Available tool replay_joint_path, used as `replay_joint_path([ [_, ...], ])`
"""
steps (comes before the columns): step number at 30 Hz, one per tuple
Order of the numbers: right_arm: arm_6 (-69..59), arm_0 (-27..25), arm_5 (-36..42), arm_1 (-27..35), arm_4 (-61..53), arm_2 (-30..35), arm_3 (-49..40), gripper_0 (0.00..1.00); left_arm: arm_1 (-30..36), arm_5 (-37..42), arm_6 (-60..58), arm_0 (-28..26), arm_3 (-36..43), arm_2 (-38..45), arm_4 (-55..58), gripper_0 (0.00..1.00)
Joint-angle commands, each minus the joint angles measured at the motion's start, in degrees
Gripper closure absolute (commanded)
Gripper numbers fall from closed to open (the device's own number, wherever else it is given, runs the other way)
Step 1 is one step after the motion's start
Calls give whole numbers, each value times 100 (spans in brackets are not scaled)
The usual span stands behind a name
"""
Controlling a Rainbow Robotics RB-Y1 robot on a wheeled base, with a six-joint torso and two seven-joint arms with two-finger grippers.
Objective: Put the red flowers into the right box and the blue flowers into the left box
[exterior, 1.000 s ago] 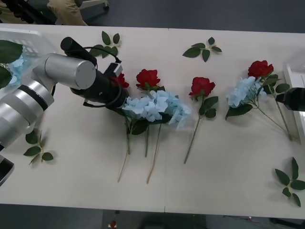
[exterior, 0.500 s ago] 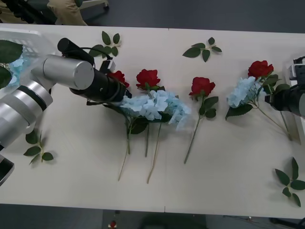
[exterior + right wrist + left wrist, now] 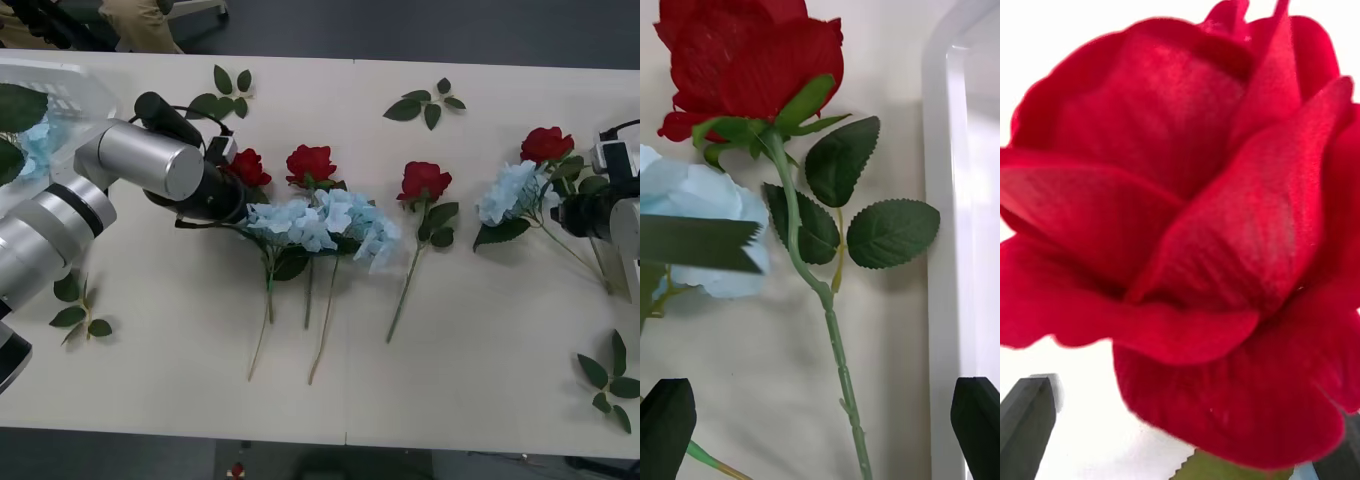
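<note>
Sitting at the table's far left, the left box [image 3: 60, 85] holds a blue bloom [image 3: 38, 140] and green leaves, while the right box [image 3: 612, 160] shows just its white rim at the far right edge. Four red flowers lie on the table [image 3: 480, 340]: one [image 3: 249, 166] against the left arm's wrist, one [image 3: 310, 163] beside it, one [image 3: 423, 181] in the middle, one [image 3: 546, 144] near the right. Blue flowers [image 3: 320, 222] sprawl across the two leftmost rose stems, and another cluster [image 3: 511, 192] lies under the right-hand rose. Four loose leaf sprigs [image 3: 425, 103] lie scattered around. The left gripper [image 3: 1187, 450] is spread open with a rose bloom right before it, gripping nothing. The right gripper [image 3: 824, 427] is wide open, its black fingers [image 3: 666, 424] straddling the right-hand rose's stem [image 3: 836, 352] without touching it.
</note>
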State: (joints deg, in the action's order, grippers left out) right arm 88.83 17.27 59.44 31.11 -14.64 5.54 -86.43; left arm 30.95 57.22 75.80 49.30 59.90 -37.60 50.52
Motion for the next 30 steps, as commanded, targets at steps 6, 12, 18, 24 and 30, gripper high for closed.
replay_joint_path([
  [6,416,189,-354,220,339,-88,381,0,-327,-36,-153,247,48,95,-614,12],
  [12,416,426,-626,185,471,-211,865,0,-397,-36,-144,247,48,95,-772,16],
  [18,416,637,-916,124,488,-282,1278,0,-406,-36,-127,247,48,78,-807,39],
  [24,416,848,-1110,89,488,-370,1664,0,-406,-53,-136,291,48,-151,-1053,65],
  [30,416,980,-1224,71,497,-484,1946,0,-406,-45,-127,291,48,-151,-1097,91],
])
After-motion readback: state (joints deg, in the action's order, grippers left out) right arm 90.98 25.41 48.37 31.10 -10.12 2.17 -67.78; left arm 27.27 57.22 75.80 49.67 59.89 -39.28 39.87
